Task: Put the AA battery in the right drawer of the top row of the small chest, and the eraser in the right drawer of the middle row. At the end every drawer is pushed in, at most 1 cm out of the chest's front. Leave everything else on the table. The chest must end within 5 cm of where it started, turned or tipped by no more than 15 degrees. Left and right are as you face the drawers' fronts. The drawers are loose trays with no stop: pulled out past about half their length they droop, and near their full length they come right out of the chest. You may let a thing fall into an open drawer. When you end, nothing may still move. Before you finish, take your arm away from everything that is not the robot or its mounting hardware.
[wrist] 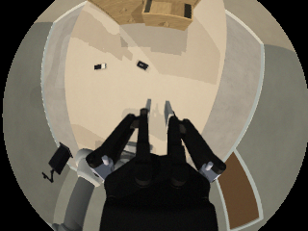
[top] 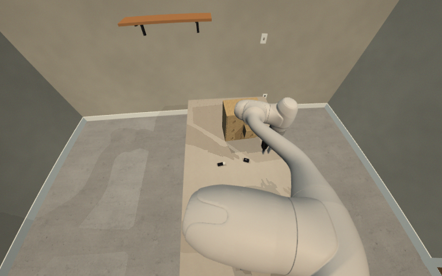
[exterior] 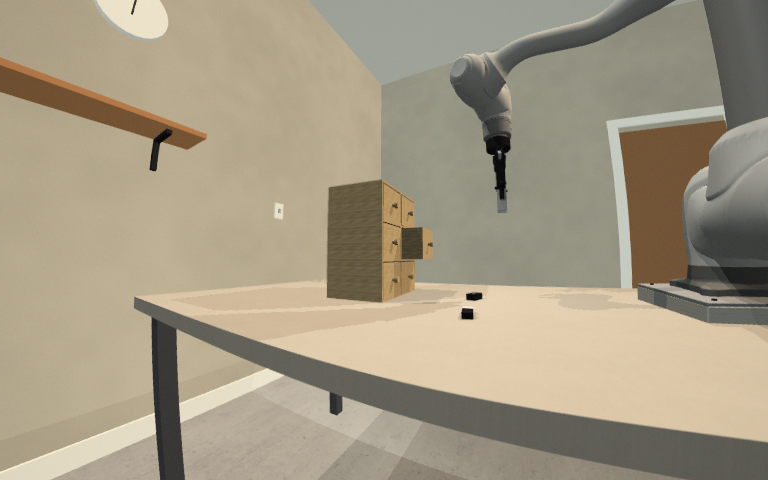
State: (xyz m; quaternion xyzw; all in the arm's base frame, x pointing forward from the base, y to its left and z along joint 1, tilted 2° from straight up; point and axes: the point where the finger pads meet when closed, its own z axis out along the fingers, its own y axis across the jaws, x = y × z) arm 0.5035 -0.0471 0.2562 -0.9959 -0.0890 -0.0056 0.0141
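The wooden chest (top: 225, 134) (exterior: 353, 243) (wrist: 108, 13) stands upright with six drawers. Its right middle drawer (top: 250, 133) (exterior: 428, 243) (wrist: 167, 22) is pulled partly out; the others look shut in the exterior view. The eraser (top: 220, 164) (exterior: 467, 313) (wrist: 99, 66), black-sleeved with a white end, lies on the table in front of the chest. I cannot make out the AA battery in any view. My gripper (top: 266, 152) (exterior: 502, 209) (wrist: 158, 105) points down, empty, its fingers a little apart. It hangs high above the table, in front of the chest and off to its right.
A small black block (top: 246, 160) (exterior: 474, 296) (wrist: 142, 64) lies on the table (top: 201, 174) (exterior: 328, 339) (wrist: 183, 79), right of the eraser and nearer the open drawer. A shelf (top: 165, 18) (exterior: 79, 92) is on the wall. The arm hides part of the chest in the top view.
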